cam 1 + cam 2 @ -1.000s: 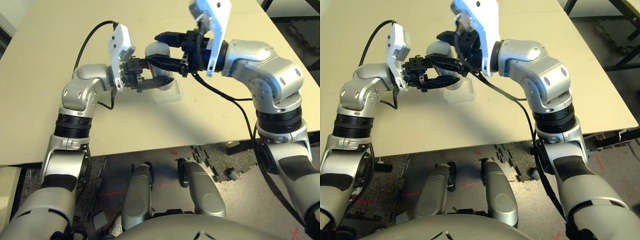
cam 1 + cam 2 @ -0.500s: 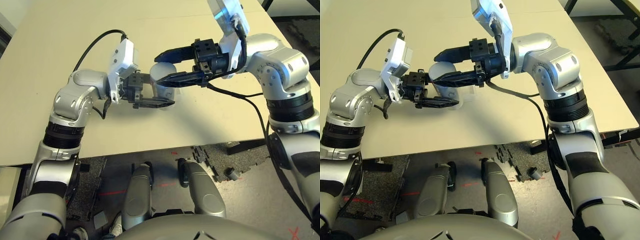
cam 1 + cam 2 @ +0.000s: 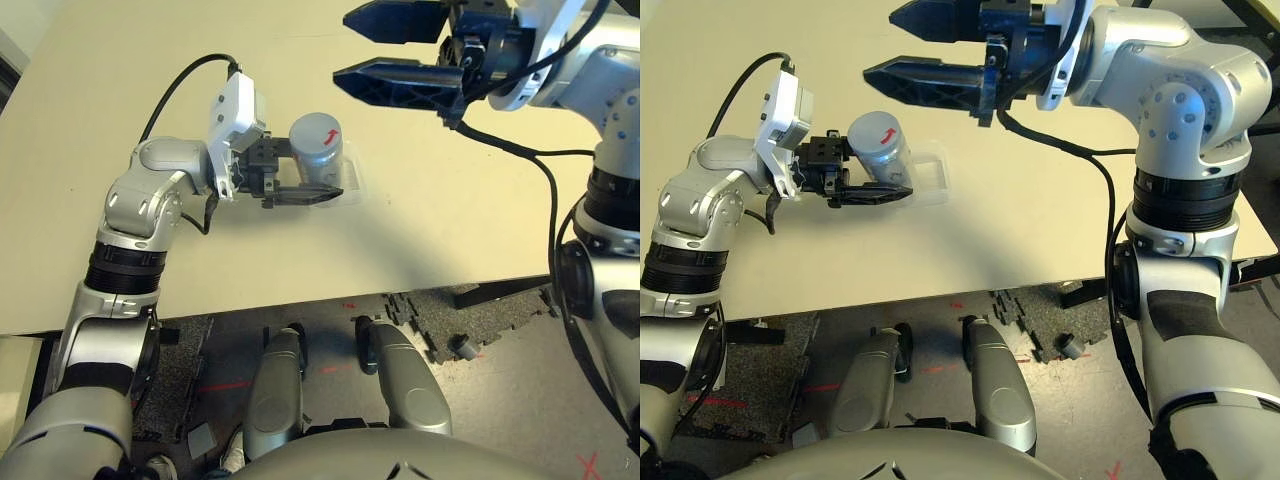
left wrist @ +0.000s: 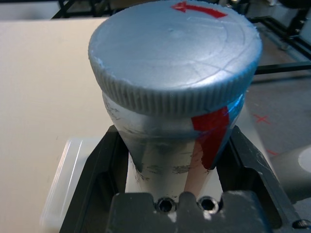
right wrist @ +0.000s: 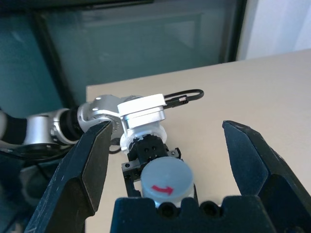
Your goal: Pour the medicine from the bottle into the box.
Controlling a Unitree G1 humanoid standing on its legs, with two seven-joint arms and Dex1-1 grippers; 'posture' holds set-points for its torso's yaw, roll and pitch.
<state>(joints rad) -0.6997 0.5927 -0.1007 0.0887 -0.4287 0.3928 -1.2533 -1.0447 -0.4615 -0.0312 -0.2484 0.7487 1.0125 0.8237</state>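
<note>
A broad, matte beige table [image 3: 420, 230] is seen from above, with its near edge running across the lower half of the head views and dark flooring with black foam mats [image 3: 450, 320] below it. The table top beyond and to both sides of the arms is left bare, so open room is available in every direction.

A small silvery-grey cylindrical bottle with a red label band [image 3: 317, 152] is held upright, its long axis vertical and its top turned up. Its mouth is covered by a round grey cap with a ribbed rim and a red arrow [image 4: 176, 46] printed on its flat face. The bottle's body is wrapped in dull, slightly wrinkled metallic film, as shown in the left wrist view.

The left hand [image 3: 300, 190] is closed on the bottle, with its black fingers [image 4: 99, 179] pressed against the lower body from both sides and pointed across toward the robot's right.

A small, shallow, square tray of clear plastic with rounded corners [image 3: 932, 180] is lying flat on the table directly beneath and just beyond the bottle. Nothing can be made out inside it.

The right hand [image 3: 385, 50] is raised well above the table, up and to the right of the bottle, with its two black fingers spread wide and nothing between them.
</note>
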